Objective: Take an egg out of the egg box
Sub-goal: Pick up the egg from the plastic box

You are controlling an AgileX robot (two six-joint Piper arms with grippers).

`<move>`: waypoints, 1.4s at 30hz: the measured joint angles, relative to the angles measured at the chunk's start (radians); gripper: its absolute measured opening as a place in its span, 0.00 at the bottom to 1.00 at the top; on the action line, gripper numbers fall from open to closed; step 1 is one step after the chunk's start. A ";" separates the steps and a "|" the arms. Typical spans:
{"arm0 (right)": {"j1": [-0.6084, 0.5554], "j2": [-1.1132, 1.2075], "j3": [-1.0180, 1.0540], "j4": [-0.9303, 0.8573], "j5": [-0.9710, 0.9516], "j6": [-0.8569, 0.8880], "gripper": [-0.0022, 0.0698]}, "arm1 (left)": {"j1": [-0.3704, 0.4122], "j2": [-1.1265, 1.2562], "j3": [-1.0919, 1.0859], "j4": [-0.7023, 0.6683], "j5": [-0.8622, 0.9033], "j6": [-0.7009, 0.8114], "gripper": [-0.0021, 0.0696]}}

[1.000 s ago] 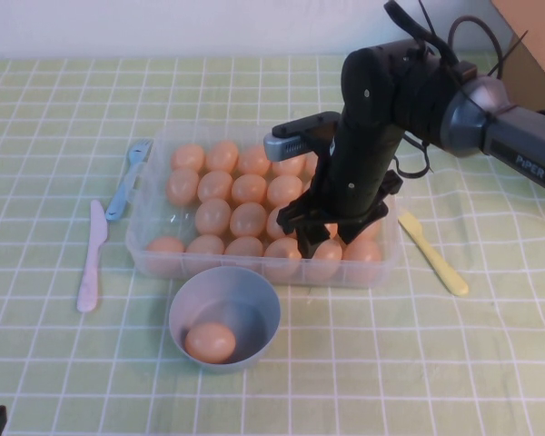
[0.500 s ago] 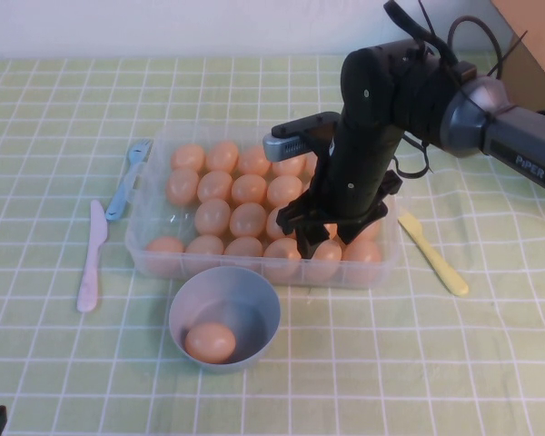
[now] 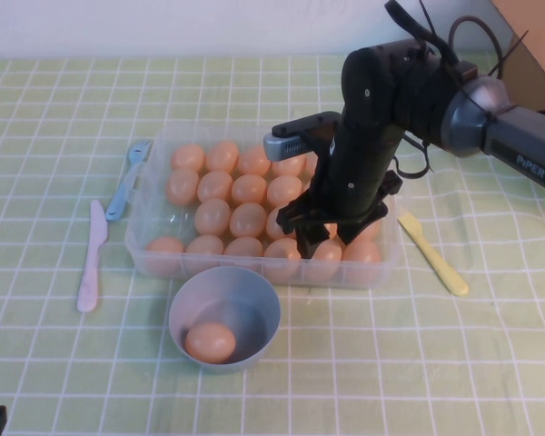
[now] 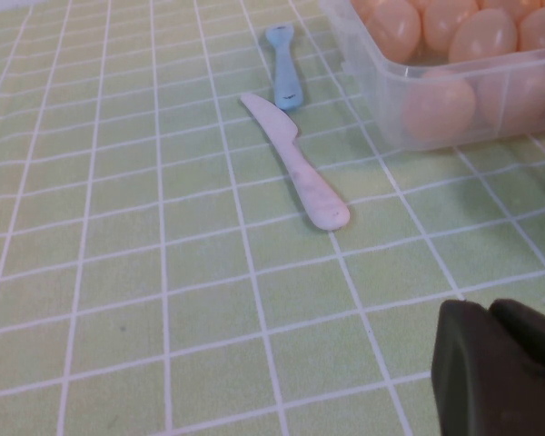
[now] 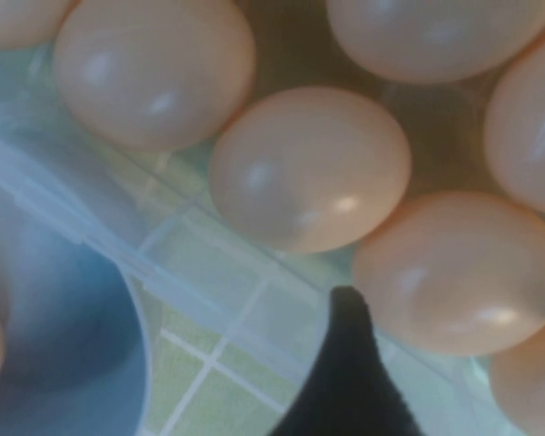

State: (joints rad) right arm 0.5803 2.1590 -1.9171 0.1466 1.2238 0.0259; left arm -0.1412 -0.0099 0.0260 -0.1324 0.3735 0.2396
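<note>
Orange-tan eggs (image 3: 214,186) in clear egg box (image 3: 147,245). Blue-grey bowl (image 3: 254,295). Worktop (image 3: 54,109) light green, white grid. Pale pink knife (image 3: 92,256), light blue fork (image 3: 127,178), yellow spatula (image 3: 433,253). Black right gripper (image 3: 331,238).

The counter (image 3: 64,100) is covered all over by a pale green cloth ruled with a white grid. Along its far edge runs a plain white wall (image 3: 163,27), and a tan board-like surface (image 3: 531,36) shows at the far right corner. The light is soft and even, casting faint shadows.
</note>
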 joint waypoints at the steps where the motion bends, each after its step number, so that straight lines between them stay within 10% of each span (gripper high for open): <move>1: 0.000 0.000 0.000 0.002 0.000 0.000 0.66 | 0.000 0.000 0.000 0.000 0.000 0.000 0.02; 42: -0.020 0.039 -0.053 0.075 0.010 0.000 0.63 | 0.000 0.000 0.000 0.000 0.000 0.000 0.02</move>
State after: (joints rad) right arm 0.5604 2.1981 -1.9702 0.2213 1.2338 0.0259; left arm -0.1412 -0.0099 0.0260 -0.1324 0.3735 0.2396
